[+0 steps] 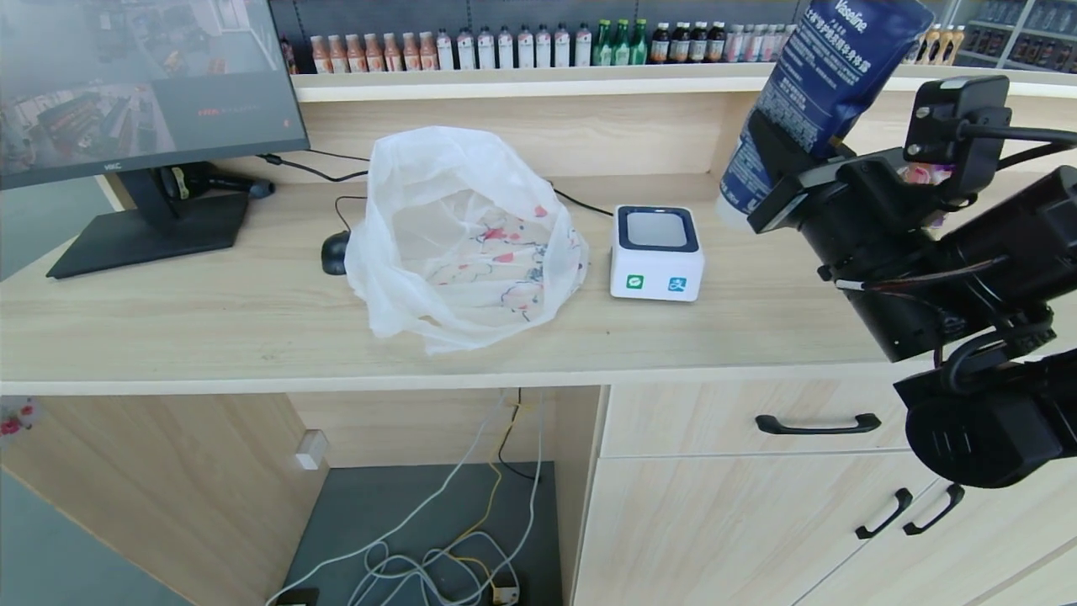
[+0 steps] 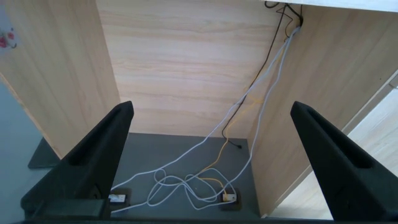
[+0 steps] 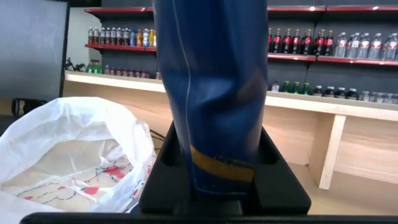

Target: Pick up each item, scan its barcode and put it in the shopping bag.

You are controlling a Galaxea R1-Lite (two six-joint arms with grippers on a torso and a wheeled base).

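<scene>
My right pincer [image 1: 787, 172] is clamped tight on the blue pouch [image 1: 829, 76], held in the air to the right of the scanner [image 1: 656, 252]. The shopping bag [image 1: 463, 244] stands open on the table [image 1: 210, 311], just left of the scanner. My left pincer [image 2: 211, 109] gapes wide, empty, level with the table top, in front of the desk.

blue pouch [image 1: 829, 76], up right of the scanner [image 1: 657, 252]: large white brand word at top, dense white small print below, too small to read. scanner front: two small square icons, green and blue. monitor [image 1: 126, 84], left of scanner: tiny bezel logo.
</scene>
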